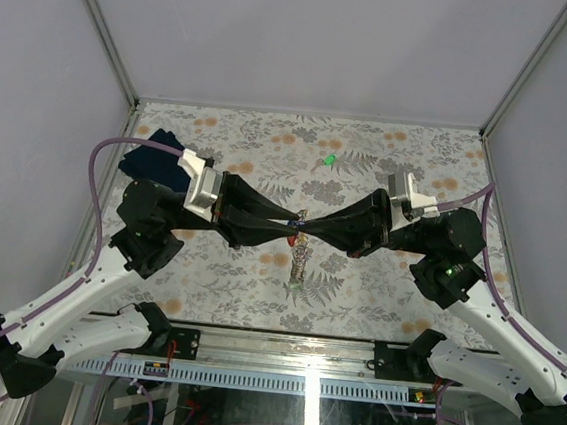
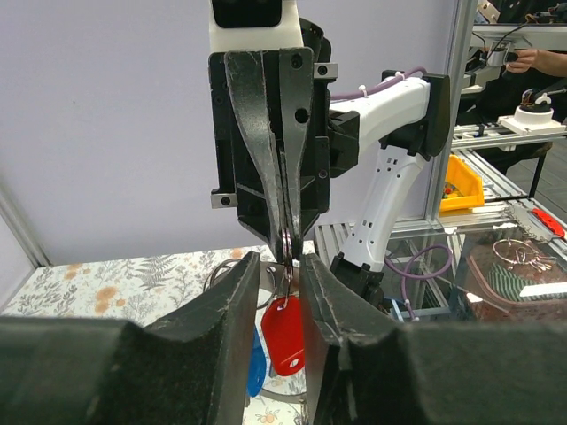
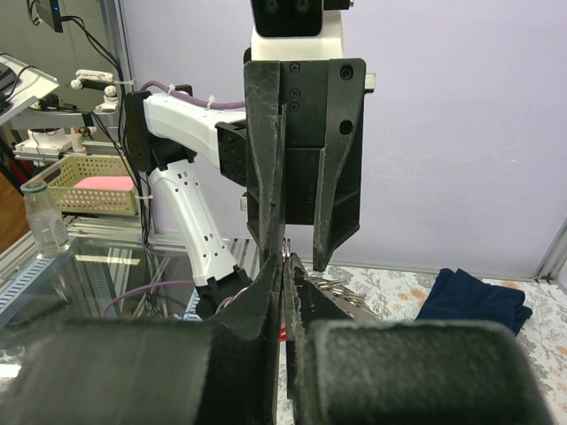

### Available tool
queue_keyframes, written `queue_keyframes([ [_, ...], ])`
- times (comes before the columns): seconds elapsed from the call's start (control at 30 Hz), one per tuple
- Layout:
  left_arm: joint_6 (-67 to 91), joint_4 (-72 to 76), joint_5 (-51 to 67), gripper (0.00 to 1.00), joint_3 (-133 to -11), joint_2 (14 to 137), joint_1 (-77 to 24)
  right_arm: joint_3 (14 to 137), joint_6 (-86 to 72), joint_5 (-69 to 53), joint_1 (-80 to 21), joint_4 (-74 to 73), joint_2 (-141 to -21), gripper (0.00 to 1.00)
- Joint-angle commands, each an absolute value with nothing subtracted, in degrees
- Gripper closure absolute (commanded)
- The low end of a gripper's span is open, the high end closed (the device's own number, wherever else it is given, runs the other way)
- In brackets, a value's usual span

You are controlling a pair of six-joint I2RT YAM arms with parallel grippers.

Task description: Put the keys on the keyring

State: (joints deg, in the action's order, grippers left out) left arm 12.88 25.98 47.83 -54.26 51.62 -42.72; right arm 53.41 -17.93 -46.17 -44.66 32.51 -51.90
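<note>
Barely visible keyring (image 2: 288,242) clamped in R end effector (image 3: 283,261); L end effector (image 2: 280,270) apart.

My arms (image 1: 64,302) are white shells with black joints, a purple cable (image 1: 94,179) looping off each. My left gripper (image 2: 282,266) and right gripper (image 3: 283,261) are matte black, with long tapering fingers (image 2: 266,133) and small screws (image 3: 293,92).

Two grippers are in view: the left gripper (image 2: 281,270) and the right gripper (image 3: 283,266). Three tagged keys can be counted: one green key (image 1: 329,160), one red key (image 2: 283,336) and one blue key (image 2: 255,365). There is one keyring (image 2: 288,241). One dark blue cloth (image 1: 153,158) lies near the counter's far left corner.
</note>
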Motion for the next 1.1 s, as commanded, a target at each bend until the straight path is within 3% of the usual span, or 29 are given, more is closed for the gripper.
queue_keyframes([
  [0.0, 13.80, 29.71, 48.88, 0.75, -53.79, 51.59, -43.13, 56.69, -17.10, -45.88, -44.64, 36.91, -50.82, 1.00],
  [0.47, 12.79, 28.22, 48.20, 0.75, -53.74, 51.69, -43.20, 56.52, -16.48, -44.55, -44.63, 36.92, -50.10, 1.00],
  [0.83, 12.32, 27.57, 47.73, 1.00, -54.02, 51.55, -43.19, 56.49, -16.09, -44.45, -44.62, 36.02, -50.01, 1.00],
  [1.0, 10.58, 23.28, 47.95, 1.00, -55.86, 51.91, -43.24, 56.57, -14.67, -44.23, -44.59, 33.93, -49.73, 0.99],
  [1.07, 7.93, 17.98, 48.50, 1.00, -57.77, 52.20, -43.16, 56.89, -13.22, -43.91, -44.64, 31.58, -49.31, 0.90],
])
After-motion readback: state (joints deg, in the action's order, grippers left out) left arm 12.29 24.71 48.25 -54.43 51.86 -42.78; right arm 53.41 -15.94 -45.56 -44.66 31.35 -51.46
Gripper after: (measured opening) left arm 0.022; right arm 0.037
